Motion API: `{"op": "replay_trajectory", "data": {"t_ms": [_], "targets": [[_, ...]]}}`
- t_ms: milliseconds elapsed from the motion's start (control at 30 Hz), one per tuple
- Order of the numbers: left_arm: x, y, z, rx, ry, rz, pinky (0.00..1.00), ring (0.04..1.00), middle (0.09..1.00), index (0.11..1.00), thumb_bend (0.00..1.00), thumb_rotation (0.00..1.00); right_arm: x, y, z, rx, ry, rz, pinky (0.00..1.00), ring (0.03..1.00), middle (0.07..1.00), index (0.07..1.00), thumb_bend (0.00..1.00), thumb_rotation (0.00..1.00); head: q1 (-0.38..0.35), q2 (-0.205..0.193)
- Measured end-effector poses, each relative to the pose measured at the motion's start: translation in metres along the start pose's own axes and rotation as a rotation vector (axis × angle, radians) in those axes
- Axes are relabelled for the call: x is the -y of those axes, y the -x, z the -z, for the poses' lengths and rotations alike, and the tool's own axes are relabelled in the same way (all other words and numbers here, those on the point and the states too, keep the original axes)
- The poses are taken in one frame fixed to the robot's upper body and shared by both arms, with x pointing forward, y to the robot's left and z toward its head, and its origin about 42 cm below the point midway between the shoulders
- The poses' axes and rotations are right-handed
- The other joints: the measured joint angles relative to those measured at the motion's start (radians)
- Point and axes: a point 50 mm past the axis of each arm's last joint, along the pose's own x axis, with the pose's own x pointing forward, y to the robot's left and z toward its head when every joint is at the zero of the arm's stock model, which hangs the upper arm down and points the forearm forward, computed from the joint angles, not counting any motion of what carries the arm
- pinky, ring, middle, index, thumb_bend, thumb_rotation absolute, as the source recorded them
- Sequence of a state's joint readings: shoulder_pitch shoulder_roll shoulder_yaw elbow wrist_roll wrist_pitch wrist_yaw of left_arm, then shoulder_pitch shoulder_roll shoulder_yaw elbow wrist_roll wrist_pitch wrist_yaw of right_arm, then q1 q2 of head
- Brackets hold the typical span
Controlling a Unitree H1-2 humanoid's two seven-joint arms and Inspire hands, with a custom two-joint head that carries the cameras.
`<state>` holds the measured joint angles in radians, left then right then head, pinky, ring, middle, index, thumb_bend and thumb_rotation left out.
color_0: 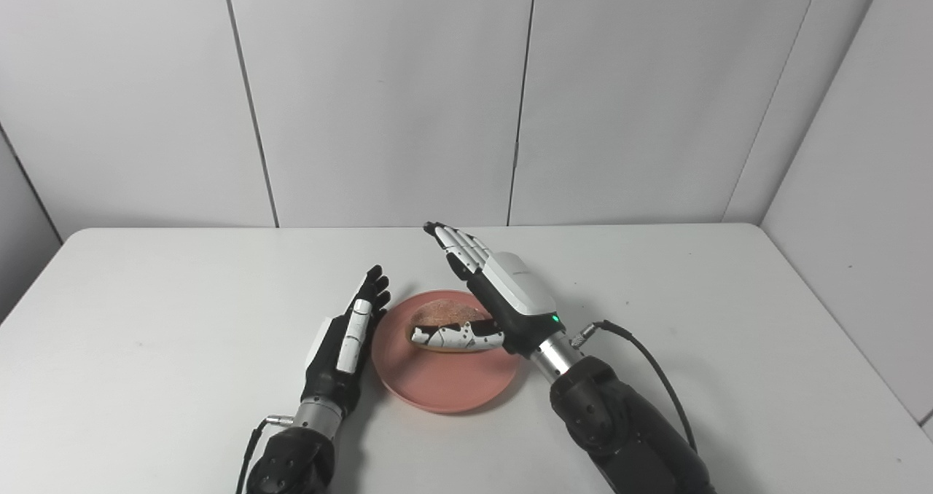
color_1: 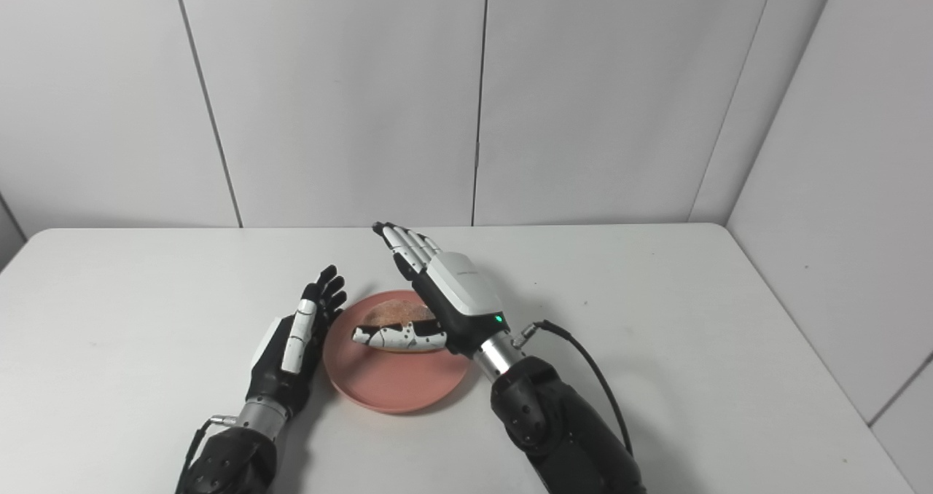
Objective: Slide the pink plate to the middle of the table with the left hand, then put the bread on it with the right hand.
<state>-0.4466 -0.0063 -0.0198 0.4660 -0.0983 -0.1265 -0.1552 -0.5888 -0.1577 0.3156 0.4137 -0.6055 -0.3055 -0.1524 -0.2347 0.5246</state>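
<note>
The pink plate [color_0: 444, 386] lies near the middle of the white table [color_0: 146, 319]. A brown oblong bread [color_0: 446, 310] rests on the far part of the plate. My right hand [color_0: 503, 290] hovers over the plate's right side, fingers stretched out straight and close together, pointing away from me. Its thumb lies across the front of the bread and hides the bread's near edge. My left hand [color_0: 347, 341] is open with straight fingers, resting on the table just beside the plate's left rim. I cannot tell whether it touches the rim.
A black cable [color_0: 649, 355] loops out from my right wrist over the table. Grey wall panels stand behind the table's far edge. The table's right edge runs close to a side wall.
</note>
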Motion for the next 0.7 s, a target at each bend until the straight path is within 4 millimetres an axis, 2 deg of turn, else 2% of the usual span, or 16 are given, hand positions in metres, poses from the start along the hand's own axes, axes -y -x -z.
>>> {"op": "replay_trajectory", "data": {"t_ms": [100, 233, 400, 533, 700], "targets": [[0.001, 0.0, 0.0, 0.0, 0.001, 0.0, 1.0, 0.983, 0.979, 0.977, 0.74, 1.0, 0.004, 0.003, 0.002, -0.025, -0.06, 0.063, 1.0, 1.0, 1.0, 1.0, 0.71, 0.97, 0.003, 0.0], [0.001, 0.0, 0.0, 0.0, 0.001, -0.001, 1.0, 0.984, 0.975, 0.976, 0.74, 1.0, 0.006, 0.015, 0.005, -0.058, -0.144, 0.113, 1.0, 1.0, 1.0, 1.0, 0.67, 0.98, 0.006, -0.002], [0.001, 0.0, 0.0, 0.001, 0.005, -0.006, 1.0, 0.974, 0.967, 0.966, 0.74, 1.0, 0.01, 0.036, 0.012, -0.105, -0.254, 0.149, 1.0, 1.0, 1.0, 1.0, 0.66, 0.98, 0.009, -0.002], [0.0, 0.0, 0.0, 0.002, 0.005, -0.02, 1.0, 0.973, 0.967, 0.966, 0.73, 1.0, 0.005, 0.052, 0.018, -0.173, -0.334, 0.169, 1.0, 1.0, 1.0, 1.0, 0.68, 1.0, 0.011, -0.003], [0.001, 0.0, 0.0, 0.002, 0.004, -0.02, 1.0, 0.976, 0.969, 0.966, 0.73, 1.0, 0.004, 0.057, 0.022, -0.214, -0.405, 0.187, 1.0, 1.0, 1.0, 1.0, 0.69, 1.0, 0.012, 0.0]]}}
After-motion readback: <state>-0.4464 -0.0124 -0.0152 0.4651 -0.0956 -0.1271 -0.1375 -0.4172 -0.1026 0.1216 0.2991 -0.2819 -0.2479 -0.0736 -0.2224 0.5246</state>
